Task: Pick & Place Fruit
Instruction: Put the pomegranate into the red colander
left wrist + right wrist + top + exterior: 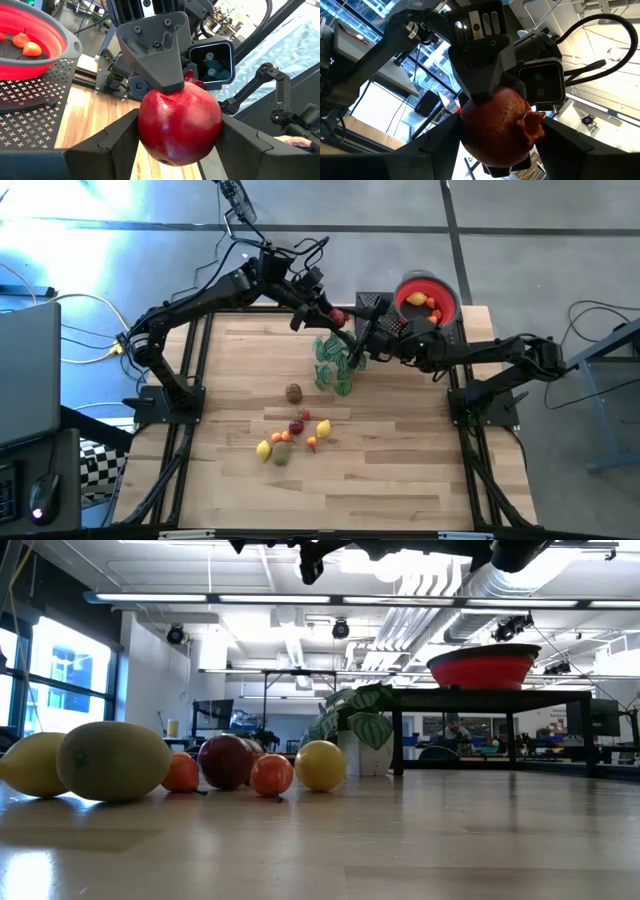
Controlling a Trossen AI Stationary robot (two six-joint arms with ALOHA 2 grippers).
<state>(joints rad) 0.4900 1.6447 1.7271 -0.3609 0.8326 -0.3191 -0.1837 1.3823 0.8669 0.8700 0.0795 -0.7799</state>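
Observation:
A red pomegranate (338, 317) hangs in the air above the table's far edge, between both arms. My left gripper (330, 313) comes at it from the left and my right gripper (352, 330) from the right; both are shut on it. Several small fruits (290, 435) lie loose on the wooden table, with a brown one (293, 392) a little farther back. In the low view they sit in a row at the left (225, 762). A red bowl (404, 284) at the far right holds a few fruit pieces. My left gripper pinches the pomegranate's two opposite sides (145, 130) between its two fingers (107, 145), reaching nearly level from the table's left. The fruit is lifted clear of the table. My right gripper pinches the same pomegranate on two other sides (467, 132) between its fingers (570, 145), reaching from the table's right and slanting slightly up. One of its fingers (157, 45) lies on the fruit's top in the left wrist view, crosswise to my left fingers.
A green leafy sprig (335, 360) stands just in front of and below the grippers. The bowl (483, 670) rests on a raised black perforated stand (375, 305) at the table's far right. Bare wood lies along the near and right parts of the table.

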